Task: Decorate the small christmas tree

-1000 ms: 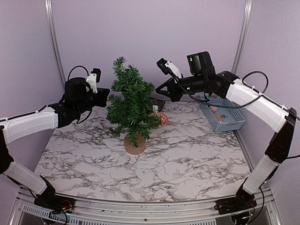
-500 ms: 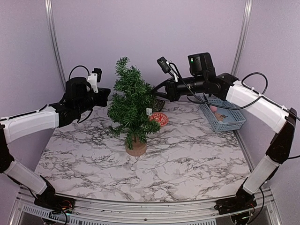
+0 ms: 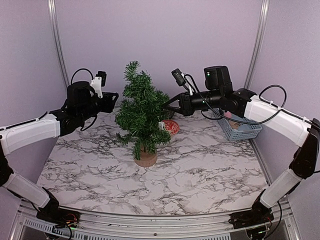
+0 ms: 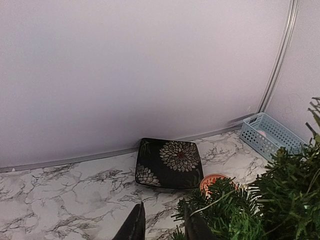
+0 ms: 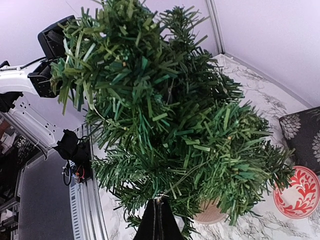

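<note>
The small christmas tree [image 3: 141,112] stands upright on its round tan base [image 3: 145,159] at the middle of the marble table. My left gripper [image 3: 114,98] sits at the tree's upper left. In the left wrist view this gripper [image 4: 163,207] is open with nothing between its fingers, and one finger brushes the tree's [image 4: 280,200] needles. My right gripper [image 3: 166,106] reaches in from the right at mid height. In the right wrist view it [image 5: 159,200] is shut on a thin pale string [image 5: 178,183] that runs into the branches of the tree [image 5: 170,110]. A small white tag [image 3: 161,126] hangs low on the tree's right side.
A black flowered plate [image 4: 169,162] lies by the back wall. A small red patterned dish [image 3: 171,127] lies in front of it. A blue basket [image 3: 242,127] holding small items stands at the back right. Purple walls close the table in at the back and sides.
The tree still stands upright. My left gripper's jaws have parted. The right gripper has moved slightly toward the front, still shut.
</note>
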Controlling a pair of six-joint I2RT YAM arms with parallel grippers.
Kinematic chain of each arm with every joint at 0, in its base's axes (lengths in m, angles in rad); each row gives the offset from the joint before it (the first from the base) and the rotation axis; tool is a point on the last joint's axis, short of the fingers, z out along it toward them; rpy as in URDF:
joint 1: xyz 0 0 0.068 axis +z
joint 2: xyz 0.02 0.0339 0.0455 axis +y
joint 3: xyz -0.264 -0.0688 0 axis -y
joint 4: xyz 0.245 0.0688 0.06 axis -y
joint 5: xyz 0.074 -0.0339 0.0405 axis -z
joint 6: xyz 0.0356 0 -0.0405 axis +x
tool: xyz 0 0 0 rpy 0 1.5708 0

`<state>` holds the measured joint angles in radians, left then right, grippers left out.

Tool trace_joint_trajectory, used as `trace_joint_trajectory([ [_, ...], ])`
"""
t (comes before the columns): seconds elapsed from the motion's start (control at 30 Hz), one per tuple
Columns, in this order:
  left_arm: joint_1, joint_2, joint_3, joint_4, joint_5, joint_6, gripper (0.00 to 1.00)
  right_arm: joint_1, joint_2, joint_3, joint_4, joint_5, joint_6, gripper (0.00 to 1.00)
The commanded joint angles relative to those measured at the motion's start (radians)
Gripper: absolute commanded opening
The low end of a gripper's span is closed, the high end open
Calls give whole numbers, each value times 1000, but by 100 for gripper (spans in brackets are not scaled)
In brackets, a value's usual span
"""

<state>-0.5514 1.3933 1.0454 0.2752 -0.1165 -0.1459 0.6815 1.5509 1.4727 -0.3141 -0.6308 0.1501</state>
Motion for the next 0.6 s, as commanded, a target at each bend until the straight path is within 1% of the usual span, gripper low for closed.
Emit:
trace_joint_trajectory([
  [0.0, 5, -85, -20, -1, -28, 13, 29, -10, -29, -13, 53, -14, 23, 0],
  [0.1, 5, -98, -31, -9, -32, 15, 30, -12, -25, -25, 52, -19, 20, 0],
  [0.4, 5, -93, -35, -11, -29, 13, 30, -15, -28, -75, 91, -60, 48, 0],
  [0.57, 5, -82, -30, -11, -26, 13, 30, -14, -16, -100, 98, -55, 43, 5],
])
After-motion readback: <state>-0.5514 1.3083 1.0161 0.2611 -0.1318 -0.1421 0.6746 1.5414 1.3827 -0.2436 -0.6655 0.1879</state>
